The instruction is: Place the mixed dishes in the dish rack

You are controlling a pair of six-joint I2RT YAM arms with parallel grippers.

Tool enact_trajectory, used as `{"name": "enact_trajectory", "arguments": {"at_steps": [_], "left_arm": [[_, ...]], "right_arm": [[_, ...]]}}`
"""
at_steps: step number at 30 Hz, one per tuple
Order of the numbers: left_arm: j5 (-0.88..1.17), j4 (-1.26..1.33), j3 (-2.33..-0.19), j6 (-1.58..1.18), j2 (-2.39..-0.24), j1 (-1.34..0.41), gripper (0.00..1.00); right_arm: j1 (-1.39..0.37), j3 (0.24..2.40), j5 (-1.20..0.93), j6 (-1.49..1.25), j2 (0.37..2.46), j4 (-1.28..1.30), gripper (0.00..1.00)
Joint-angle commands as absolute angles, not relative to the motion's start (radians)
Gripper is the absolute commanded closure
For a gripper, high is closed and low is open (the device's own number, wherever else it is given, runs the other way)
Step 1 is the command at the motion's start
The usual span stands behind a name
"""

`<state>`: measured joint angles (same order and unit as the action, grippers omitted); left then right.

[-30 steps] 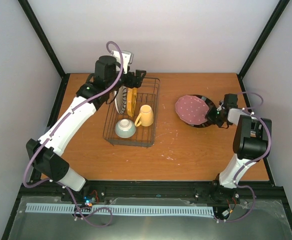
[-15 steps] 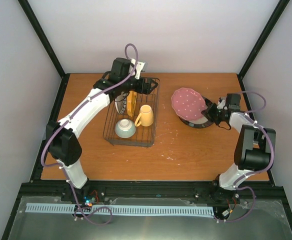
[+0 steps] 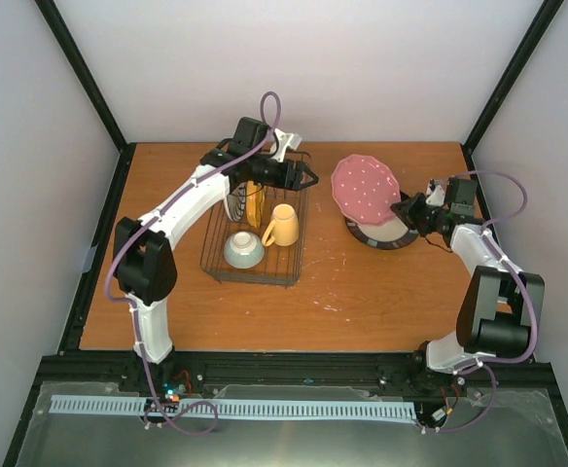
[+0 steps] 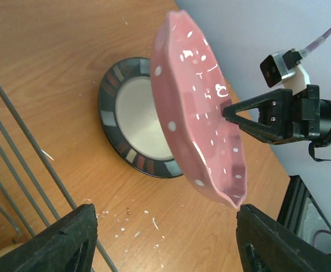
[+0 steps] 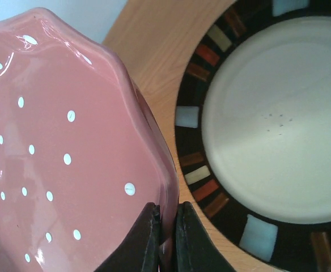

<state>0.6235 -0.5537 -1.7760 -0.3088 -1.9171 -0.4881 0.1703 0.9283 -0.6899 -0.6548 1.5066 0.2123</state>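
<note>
Soft, bright, even light fills all three views. From above, the orange worktop (image 3: 362, 287) is uniformly lit, shadows under the arms are faint, and the picture is sharp. In the left wrist view, small white glints sit on the glossy pink plate (image 4: 196, 107), while the left end effector (image 4: 165, 238) looks dark and soft-edged. In the right wrist view, the close pink plate blurs slightly and a diagonal shade crosses the beige plate (image 5: 279, 113)

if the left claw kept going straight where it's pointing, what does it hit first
Most likely the pink plate, which the right claw holds up on edge; it sits right ahead of the open left claw in its wrist view. The dark-rimmed plate lies lower, probably under that line.
</note>
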Motion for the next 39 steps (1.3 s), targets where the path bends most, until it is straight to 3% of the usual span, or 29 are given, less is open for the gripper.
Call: {"name": "enact_trajectory", "arguments": {"at_steps": [1, 21, 22, 24, 27, 28, 35, 39], "left_arm": [[0.706, -0.55, -1.823, -0.351, -1.93, -0.489, 0.3], [0.764, -0.581, -1.961, -0.354, -2.028, -0.532, 0.3], [0.769, -0.582, -1.965, -0.357, -2.032, -0.533, 0.33], [0.778, -0.584, -1.977, -0.362, -2.041, -0.536, 0.48], [0.788, -0.603, -2.009, -0.365, -2.057, -0.537, 0.9], [0.789, -0.615, -2.019, -0.363, -2.06, -0.537, 0.98], [0.603, -0.743, -2.099, -0.332, -2.011, -0.54, 0.99], [0.387, -0.84, -2.174, -0.307, -1.955, -0.538, 0.99]], "right_arm": [[0.154, 0.973, -0.795, -0.675, 1.428, 0.142, 0.97], [-0.015, 1.091, -0.775, -0.706, 1.38, 0.166, 0.97], [-0.027, 1.095, -0.771, -0.707, 1.38, 0.166, 0.97], [-0.049, 1.102, -0.764, -0.71, 1.378, 0.164, 0.97], [-0.073, 1.111, -0.757, -0.709, 1.385, 0.162, 0.97], [-0.078, 1.112, -0.756, -0.708, 1.389, 0.162, 0.97], [-0.097, 1.114, -0.72, -0.676, 1.398, 0.19, 0.96], [-0.097, 1.123, -0.623, -0.615, 1.398, 0.27, 0.57]]}}
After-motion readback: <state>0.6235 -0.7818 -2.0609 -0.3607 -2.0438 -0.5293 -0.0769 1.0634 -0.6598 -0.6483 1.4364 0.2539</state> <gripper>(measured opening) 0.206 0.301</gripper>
